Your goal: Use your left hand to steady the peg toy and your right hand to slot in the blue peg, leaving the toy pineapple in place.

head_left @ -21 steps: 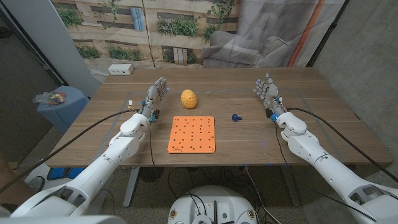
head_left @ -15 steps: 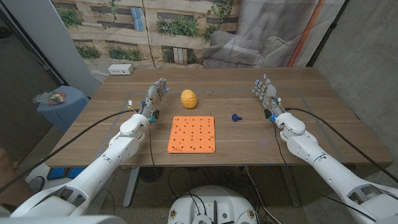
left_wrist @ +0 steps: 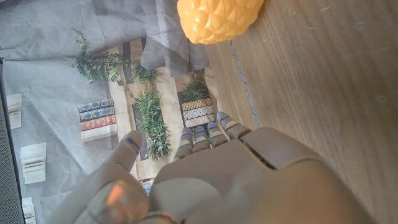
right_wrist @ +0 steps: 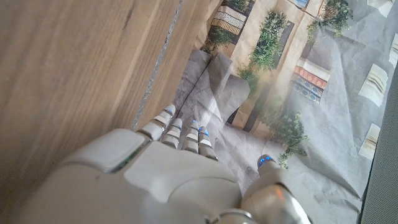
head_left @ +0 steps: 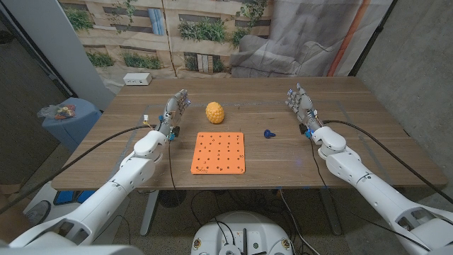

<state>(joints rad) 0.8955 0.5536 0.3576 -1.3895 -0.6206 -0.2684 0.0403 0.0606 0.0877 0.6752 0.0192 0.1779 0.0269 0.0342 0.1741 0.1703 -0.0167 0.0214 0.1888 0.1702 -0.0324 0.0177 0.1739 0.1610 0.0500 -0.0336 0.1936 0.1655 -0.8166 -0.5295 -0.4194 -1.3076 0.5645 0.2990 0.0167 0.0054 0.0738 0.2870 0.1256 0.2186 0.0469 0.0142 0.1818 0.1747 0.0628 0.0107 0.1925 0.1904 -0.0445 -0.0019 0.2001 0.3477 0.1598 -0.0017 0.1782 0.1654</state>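
Head view shows the small blue peg (head_left: 268,133) lying right of the orange peg board (head_left: 219,152), likely light, stiff, best pinched by its stem; left hand (head_left: 175,110) and right hand (head_left: 302,106) both empty, fingers spread.

Bare wood lies between my right hand (head_left: 302,108) and the blue peg (head_left: 268,133), and between the peg and the orange peg toy (head_left: 218,152). My left hand (head_left: 174,112) has open table (head_left: 368,145) toward the toy's near-left side; toy pineapple (head_left: 215,112) stands just behind the toy's far edge.
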